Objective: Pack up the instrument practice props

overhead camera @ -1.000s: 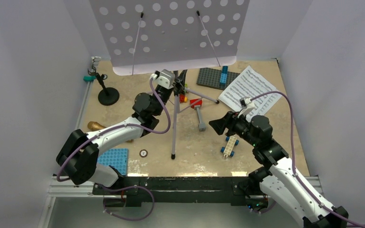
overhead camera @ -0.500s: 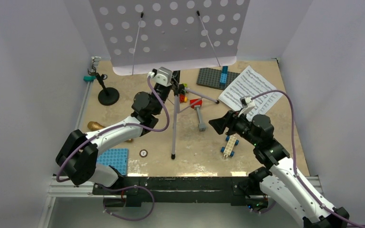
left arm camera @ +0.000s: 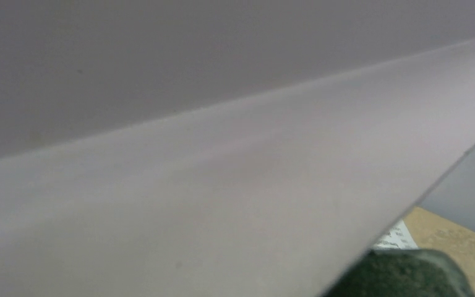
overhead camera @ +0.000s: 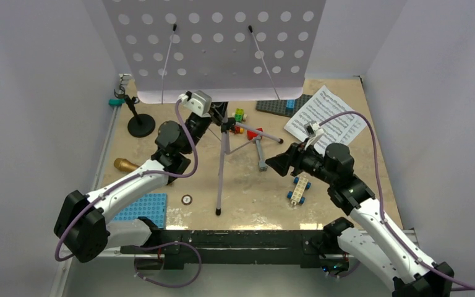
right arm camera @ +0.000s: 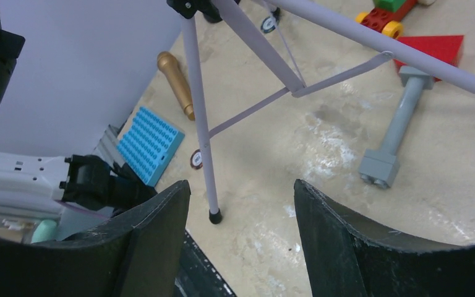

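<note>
The tall lavender music stand leans on its tripod at mid-table, and its perforated desk fills the top of the overhead view. My left gripper is shut on the stand's pole at the tripod hub. The left wrist view shows little but the blurred desk. The gold microphone lies at the left and the black mic stand is upright behind it. The sheet-music pages lie at the back right. My right gripper hovers open, facing a tripod leg, with nothing between its fingers.
A red-headed toy hammer lies under the tripod, beside small coloured bricks. A dark baseplate sits behind them. A brick car lies near my right arm. A blue studded plate and a small disc lie front left.
My left gripper has closed on the stand's pole and pulled it left and toward me; the desk and the front tripod foot have shifted with it. The right arm has edged slightly left.
</note>
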